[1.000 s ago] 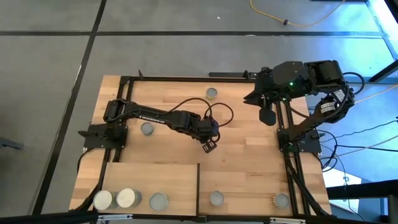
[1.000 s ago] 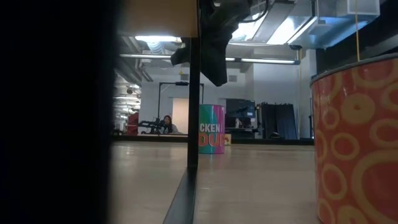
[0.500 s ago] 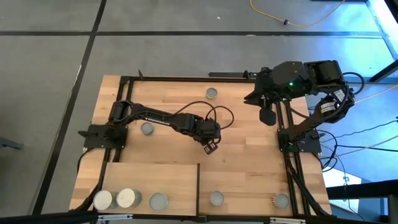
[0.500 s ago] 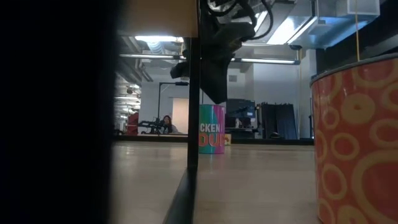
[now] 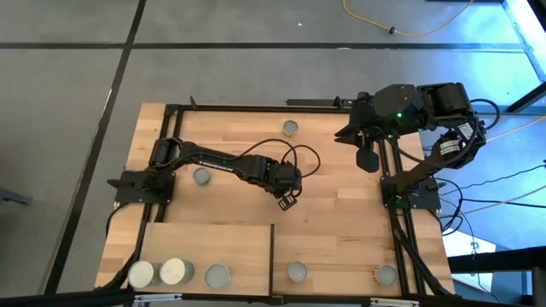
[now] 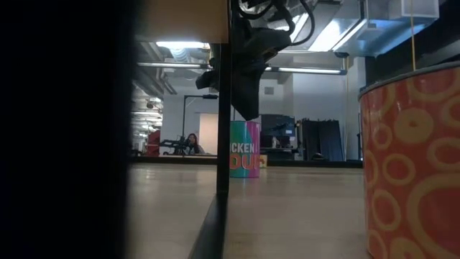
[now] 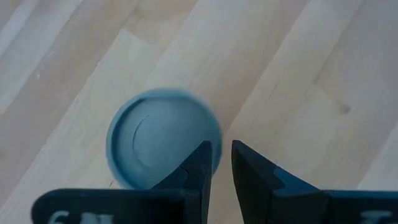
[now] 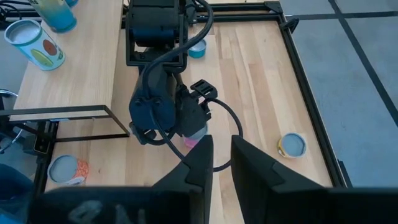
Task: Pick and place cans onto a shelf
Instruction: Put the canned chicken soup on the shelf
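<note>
My left gripper [image 5: 287, 201] reaches to the middle of the table and points steeply down, open by only a narrow gap [image 7: 221, 146] with nothing between the fingers. Right under it stands a can with a blue-grey top [image 7: 158, 140] and a pinkish side [image 8: 194, 140]; my arm hides this can in the high view. The can lies to one side of the gap, not between the fingers. My right gripper [image 5: 367, 159] waits high at the table's right, also open by a narrow gap [image 8: 222, 138]. The shelf [image 5: 247, 243] lies along the near edge with several cans on it. My left gripper comes at the can from above, slanting down. One fingertip [image 7: 202, 158] stands over the rim of the can's top [image 7: 198, 140], and the other is off to the side, over bare wood. Whether that fingertip touches the rim I cannot tell. The can stands upright on the table.
Two loose cans stand on the planks, one near the far edge [image 5: 291, 128] and one beside the left arm [image 5: 201, 176]. A thin black upright [image 5: 272, 256] stands at the shelf's right end. In the low view, an orange ring-patterned can [image 6: 413, 165] stands close on the right.
My left gripper has come down a little toward the can beneath it and is still moving slowly. Its fingers keep the same narrow gap.
</note>
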Controlling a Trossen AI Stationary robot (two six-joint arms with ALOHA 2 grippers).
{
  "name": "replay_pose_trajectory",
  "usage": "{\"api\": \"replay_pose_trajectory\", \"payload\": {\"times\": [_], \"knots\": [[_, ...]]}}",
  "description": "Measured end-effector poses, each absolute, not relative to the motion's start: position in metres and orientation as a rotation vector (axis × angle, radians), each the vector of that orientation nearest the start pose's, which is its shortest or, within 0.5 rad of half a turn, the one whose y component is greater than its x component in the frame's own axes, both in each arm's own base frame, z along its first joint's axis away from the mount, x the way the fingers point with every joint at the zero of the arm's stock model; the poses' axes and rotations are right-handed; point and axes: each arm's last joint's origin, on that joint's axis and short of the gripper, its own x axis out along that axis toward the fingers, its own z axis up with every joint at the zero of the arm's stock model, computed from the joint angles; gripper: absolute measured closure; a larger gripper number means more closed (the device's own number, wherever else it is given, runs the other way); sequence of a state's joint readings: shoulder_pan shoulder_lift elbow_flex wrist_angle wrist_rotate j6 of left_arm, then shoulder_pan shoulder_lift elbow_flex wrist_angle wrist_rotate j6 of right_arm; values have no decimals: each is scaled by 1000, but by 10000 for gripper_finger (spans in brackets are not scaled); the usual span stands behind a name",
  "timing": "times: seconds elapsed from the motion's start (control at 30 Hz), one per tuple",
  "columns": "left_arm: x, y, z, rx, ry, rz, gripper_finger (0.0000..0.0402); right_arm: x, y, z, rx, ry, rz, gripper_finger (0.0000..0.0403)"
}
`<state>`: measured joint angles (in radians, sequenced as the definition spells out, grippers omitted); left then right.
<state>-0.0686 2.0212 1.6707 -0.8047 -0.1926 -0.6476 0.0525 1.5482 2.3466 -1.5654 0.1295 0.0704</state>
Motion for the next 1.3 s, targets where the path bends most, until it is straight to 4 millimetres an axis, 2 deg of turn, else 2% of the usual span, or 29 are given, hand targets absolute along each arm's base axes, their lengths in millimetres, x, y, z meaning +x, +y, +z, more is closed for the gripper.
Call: {"api": "replay_pose_trajectory", "payload": {"times": [0.3,0.5,0.57,0.7,1.0,1.3], "knots": [[429,-25,211,-440,1108,439,347,212,7,518,-3,761,-100,344],[428,-24,198,-359,1181,411,348,212,7,518,-3,760,-100,344],[429,-22,200,-357,1172,411,356,212,7,518,-3,760,-101,344],[423,-19,191,-358,1260,421,391,212,7,518,-3,760,-100,344],[430,-15,207,-391,1200,409,384,212,7,518,-4,760,-100,344],[428,-19,223,-378,1243,413,379,212,7,518,-3,759,-100,344]]}}
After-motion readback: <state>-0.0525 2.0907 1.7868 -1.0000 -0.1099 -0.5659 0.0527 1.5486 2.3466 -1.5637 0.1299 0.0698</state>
